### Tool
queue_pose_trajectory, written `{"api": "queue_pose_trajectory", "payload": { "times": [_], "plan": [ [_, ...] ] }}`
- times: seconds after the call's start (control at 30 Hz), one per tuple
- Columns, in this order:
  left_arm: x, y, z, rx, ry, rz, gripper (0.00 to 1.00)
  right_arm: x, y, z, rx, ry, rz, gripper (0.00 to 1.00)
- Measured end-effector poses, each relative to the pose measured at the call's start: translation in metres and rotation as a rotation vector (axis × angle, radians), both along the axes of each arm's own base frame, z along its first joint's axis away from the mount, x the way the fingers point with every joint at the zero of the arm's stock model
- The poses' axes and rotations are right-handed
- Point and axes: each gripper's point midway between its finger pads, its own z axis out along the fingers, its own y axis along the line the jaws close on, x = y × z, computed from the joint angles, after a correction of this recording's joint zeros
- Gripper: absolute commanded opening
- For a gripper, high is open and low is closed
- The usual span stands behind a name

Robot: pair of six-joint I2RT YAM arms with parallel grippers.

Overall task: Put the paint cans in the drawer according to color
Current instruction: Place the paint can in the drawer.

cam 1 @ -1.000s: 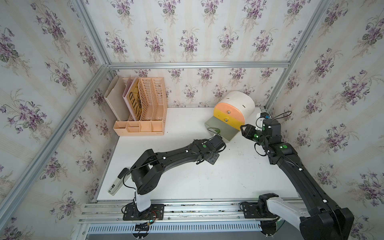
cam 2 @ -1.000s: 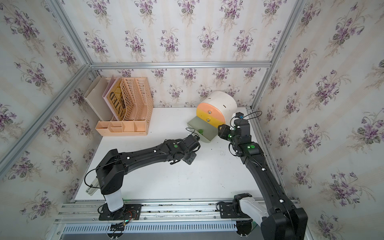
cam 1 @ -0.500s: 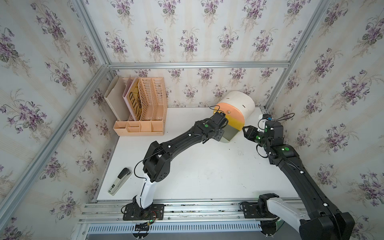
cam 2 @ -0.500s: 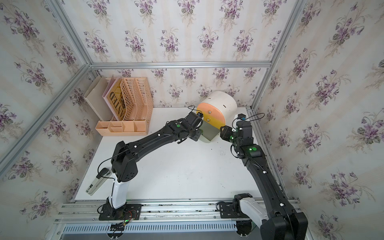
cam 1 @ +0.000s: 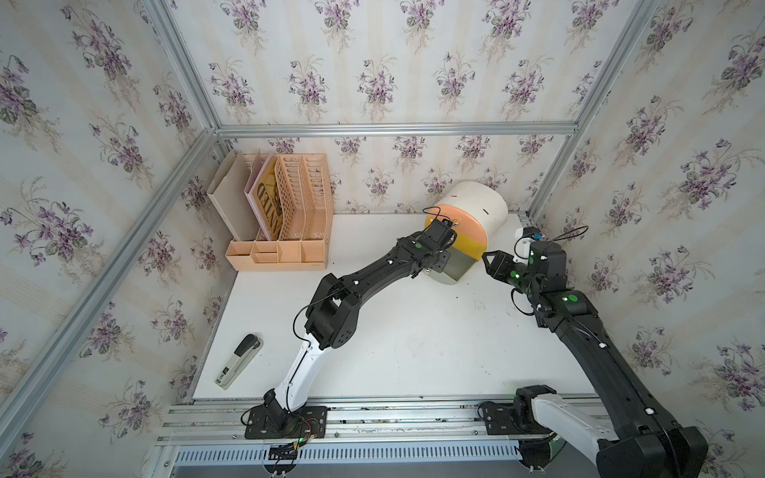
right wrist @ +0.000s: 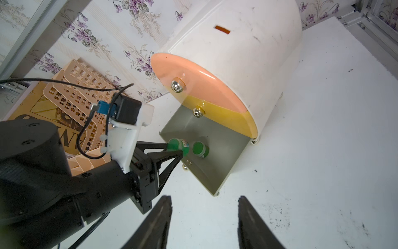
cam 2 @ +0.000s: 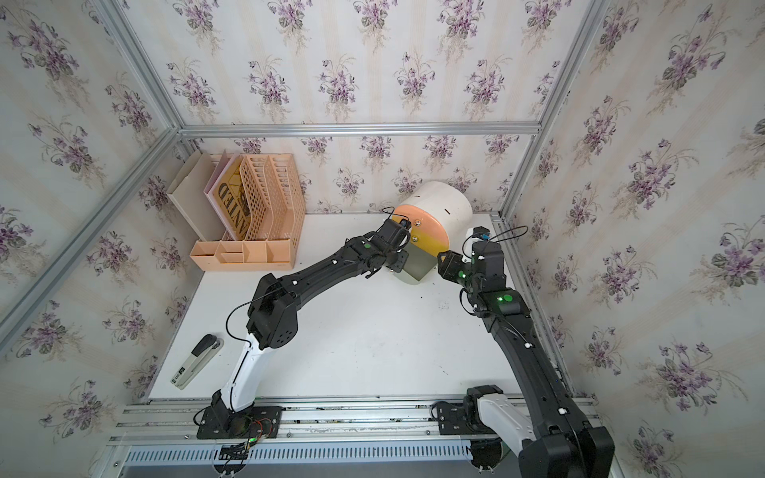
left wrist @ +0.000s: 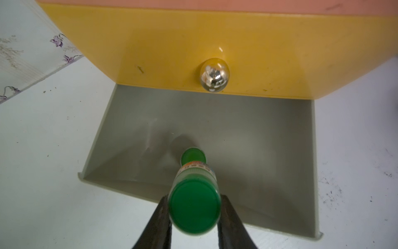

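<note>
Your left claw (left wrist: 193, 215): clamped on green-lid paint can (left wrist: 194, 205), above open grey-green drawer (left wrist: 258, 140) | second green can (left wrist: 192, 156): standing in drawer, just beyond that claw | your right claw (right wrist: 204, 200): apart, empty.

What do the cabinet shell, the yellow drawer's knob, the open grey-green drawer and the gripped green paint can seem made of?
The cabinet shell looks like glossy white plastic, scuffed. The knob looks polished metal or chromed: mirror reflections. The grey-green drawer seems matte, thin-walled moulded plastic. The held green paint can has a smooth plastic-looking lid and a printed label; body unclear.
</note>
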Motion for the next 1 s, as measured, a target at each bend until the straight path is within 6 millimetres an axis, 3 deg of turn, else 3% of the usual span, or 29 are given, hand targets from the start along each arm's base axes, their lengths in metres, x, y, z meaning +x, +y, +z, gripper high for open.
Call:
{"api": "queue_pose_trajectory", "payload": {
  "times": [0.43,0.67,0.8,1.0],
  "plan": [
    [0.033,-0.012,-0.022,-0.017,-0.035,0.000,0.38,-0.001,0.002,0.004,0.010,-0.011,0.014,0.53],
    [0.036,-0.016,-0.025,-0.022,-0.041,-0.008,0.51,0.000,0.003,0.002,0.010,-0.007,0.016,0.53],
    [0.036,-0.017,-0.018,-0.038,-0.049,-0.014,0.53,0.001,0.003,0.000,0.009,0.000,0.016,0.53],
    [0.027,-0.010,0.015,-0.068,-0.075,-0.016,0.53,0.006,0.004,-0.003,0.007,0.012,0.016,0.53]
  ]
}}
